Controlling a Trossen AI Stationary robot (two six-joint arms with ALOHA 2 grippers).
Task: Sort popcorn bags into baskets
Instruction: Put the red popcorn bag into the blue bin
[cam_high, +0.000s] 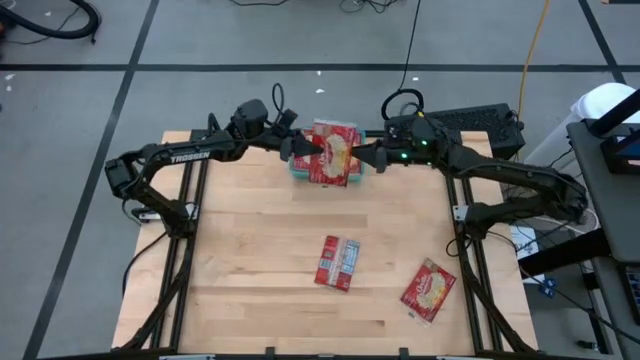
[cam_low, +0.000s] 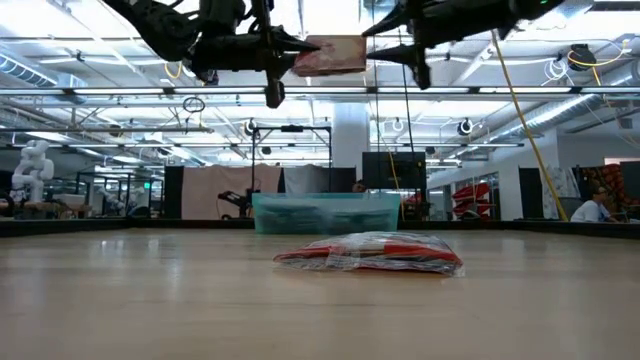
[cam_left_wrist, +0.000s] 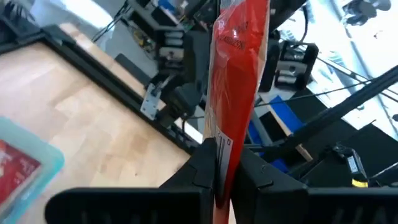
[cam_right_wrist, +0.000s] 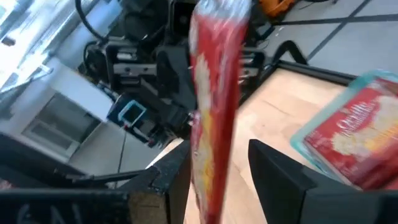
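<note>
High view, left to right: the left pincer (cam_high: 296, 146) is clenched on one bag (cam_high: 338, 148), held roughly flat above the teal basket (cam_high: 302, 172) at 12 o'clock on the bench (cam_high: 250, 240). The right pincer (cam_high: 372, 155) stands released, its fingers (cam_right_wrist: 283, 177) apart beside that bag. At least one more bag (cam_right_wrist: 354, 134) lies in the basket. Two bags lie on the bench: one (cam_high: 337, 262) at 6 o'clock, one (cam_high: 429, 289) at 5 o'clock.
</note>
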